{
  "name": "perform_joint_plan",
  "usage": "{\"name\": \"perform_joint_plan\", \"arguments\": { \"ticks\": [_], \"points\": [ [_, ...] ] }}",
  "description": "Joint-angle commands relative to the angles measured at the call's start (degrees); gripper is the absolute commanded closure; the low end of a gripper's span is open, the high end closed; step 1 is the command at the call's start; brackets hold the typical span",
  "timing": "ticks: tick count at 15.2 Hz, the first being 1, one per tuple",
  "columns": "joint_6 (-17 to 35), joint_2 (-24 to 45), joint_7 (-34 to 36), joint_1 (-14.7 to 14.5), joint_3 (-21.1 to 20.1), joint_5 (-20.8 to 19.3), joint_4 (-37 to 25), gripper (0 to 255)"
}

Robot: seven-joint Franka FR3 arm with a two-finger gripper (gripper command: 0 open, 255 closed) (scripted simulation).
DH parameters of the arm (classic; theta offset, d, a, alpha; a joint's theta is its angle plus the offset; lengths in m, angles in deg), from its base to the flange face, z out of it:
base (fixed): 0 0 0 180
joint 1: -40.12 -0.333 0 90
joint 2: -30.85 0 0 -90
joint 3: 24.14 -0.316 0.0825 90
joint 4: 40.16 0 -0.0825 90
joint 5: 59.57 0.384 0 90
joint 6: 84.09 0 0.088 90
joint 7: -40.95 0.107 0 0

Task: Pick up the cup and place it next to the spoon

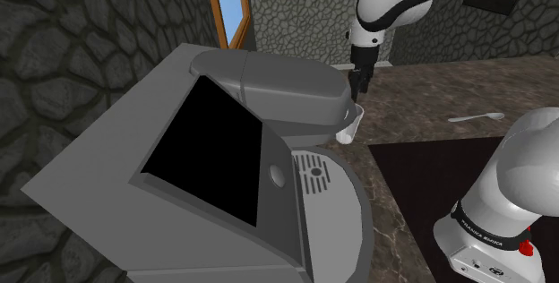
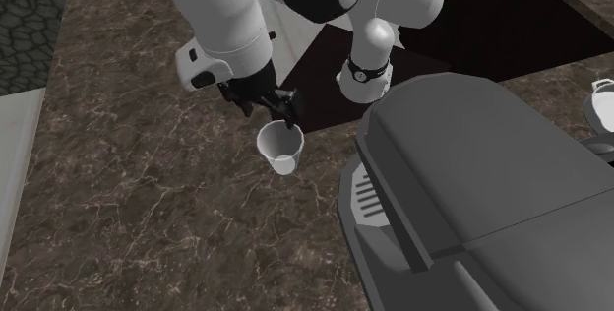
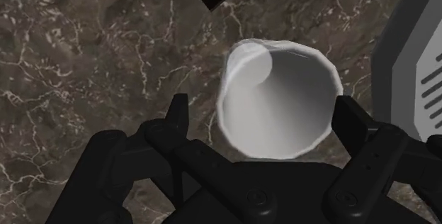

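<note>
My end effector (image 3: pixel 263 105) is released, fingers (image 3: pixel 177 116) flanking the tilted white cup (image 3: pixel 283 116), and the spoon (image 1: pixel 476 116) lies at the cup's 3 o'clock in the shoulder view.

The white Franka arm with dark joints (image 1: pixel 394 4) is arching up from its base and bending down at the wrist, pointing its all-black two-finger pincer (image 3: pixel 263 108) downward with both fingers (image 3: pixel 178 113) standing wide apart.

White cup (image 3: pixel 276 98), black pincer (image 3: pixel 263 108), brown white-veined counter (image 3: pixel 85 59).
</note>
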Motion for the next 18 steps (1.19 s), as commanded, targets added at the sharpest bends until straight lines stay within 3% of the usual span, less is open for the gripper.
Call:
{"name": "perform_joint_plan", "arguments": {
  "ticks": [1, 10, 18],
  "points": [
    [3.17, 4.42, -1.83, 0.12, 1.24, 0.57, -1.21, 0],
    [10.84, 9.13, -3.31, -0.11, 1.86, 1.77, 1.9, 0],
    [10.83, 9.13, -3.31, -0.1, 1.86, 1.77, 1.9, 0]
  ]
}}
